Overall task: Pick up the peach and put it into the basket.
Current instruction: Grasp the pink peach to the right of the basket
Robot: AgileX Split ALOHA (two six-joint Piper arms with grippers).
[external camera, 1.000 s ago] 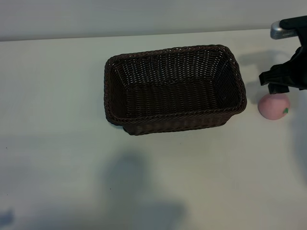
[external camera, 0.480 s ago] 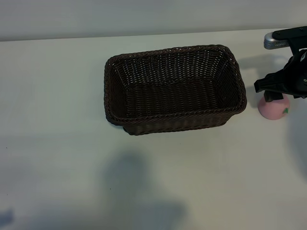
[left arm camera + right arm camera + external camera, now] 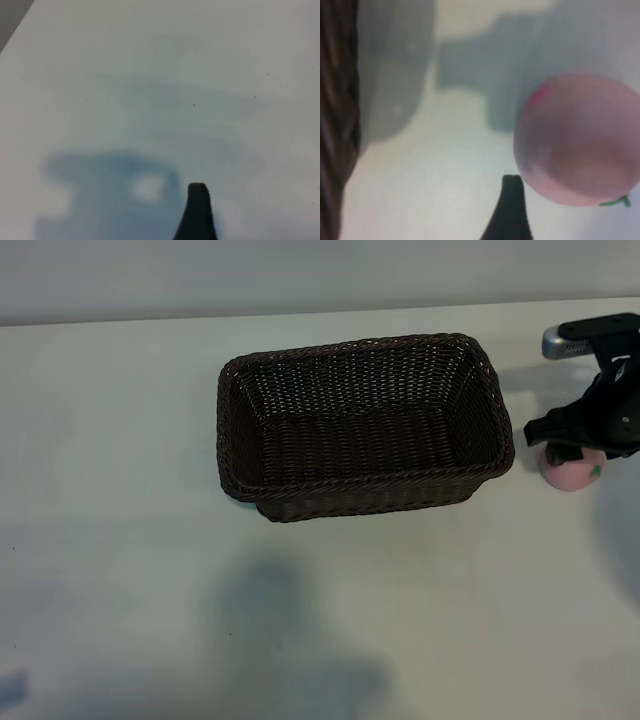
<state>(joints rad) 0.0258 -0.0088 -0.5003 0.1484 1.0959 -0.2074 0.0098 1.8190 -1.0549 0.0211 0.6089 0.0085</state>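
Note:
The peach (image 3: 572, 473) is a small pale-pink ball with a green mark, lying on the white table just right of the basket (image 3: 360, 483). The basket is a large dark-brown wicker one with nothing in it. My right gripper (image 3: 578, 448) hangs directly over the peach and hides its top; it is open. In the right wrist view the peach (image 3: 575, 140) fills the space beside one dark fingertip (image 3: 512, 192), and the basket wall (image 3: 335, 100) runs along the edge. My left gripper is outside the exterior view; its wrist view shows one fingertip (image 3: 197, 200) over bare table, open.
The white table (image 3: 150, 570) spreads wide to the left of and in front of the basket. The left arm's shadow (image 3: 280, 630) falls on the near part. The table's far edge (image 3: 300, 315) runs behind the basket.
My right gripper has moved down and slightly left over the peach, covering more of it. Peach and basket have not moved.

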